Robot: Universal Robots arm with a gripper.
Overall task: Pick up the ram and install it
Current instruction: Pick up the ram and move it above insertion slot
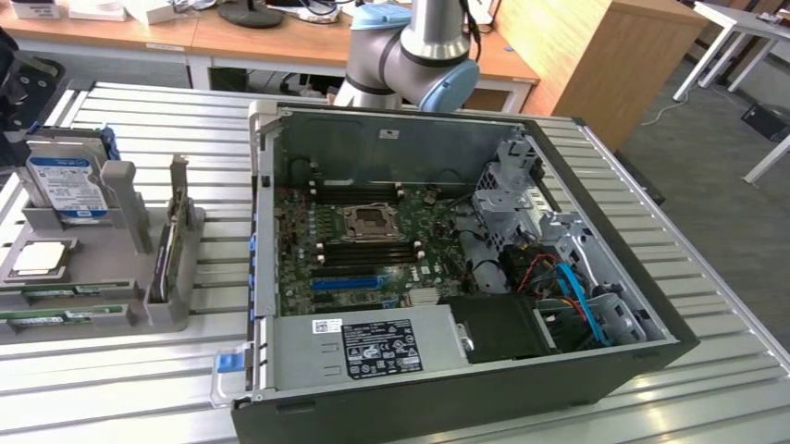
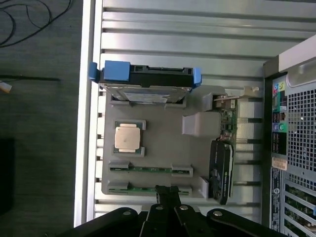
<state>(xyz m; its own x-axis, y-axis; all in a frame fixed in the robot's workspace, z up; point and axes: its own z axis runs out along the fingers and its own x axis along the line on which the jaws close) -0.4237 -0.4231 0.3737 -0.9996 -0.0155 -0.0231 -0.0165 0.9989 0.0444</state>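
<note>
Looking down from the wrist camera, the claw [image 2: 168,190] hangs over a grey tray [image 2: 163,148] of computer parts. Its two black fingers are pressed together, and they carry nothing.

The ram [image 2: 142,188] is a thin green stick. It stands on its long edge in the tray's outermost groove, held by a grey clip at each end. In this view the fingertips overlap its middle, but it is not clear whether they touch it. A second stick [image 2: 150,169] lies parallel in the next groove, between the ram and a square CPU [image 2: 127,138].

Past the CPU, a hard drive [image 2: 145,81] with blue end brackets stands on edge at the tray's far end. A graphics card [image 2: 222,170] stands along the side of the tray nearest the PC case [image 2: 296,148].

In the exterior view, the tray [image 1: 161,314] sits on a slatted metal table [image 1: 148,120], at that view's left. The ram [image 1: 62,316] is on the tray's near edge and the second stick [image 1: 55,293] lies just behind it. Next come the CPU [image 1: 37,259] and the hard drive [image 1: 62,185]. The graphics card [image 1: 166,254] stands between the tray and the case [image 1: 494,388].

The case lies on its side with its panel off, showing the green motherboard [image 1: 358,250]. The robot's arm [image 1: 413,55] rises behind the case.
</note>
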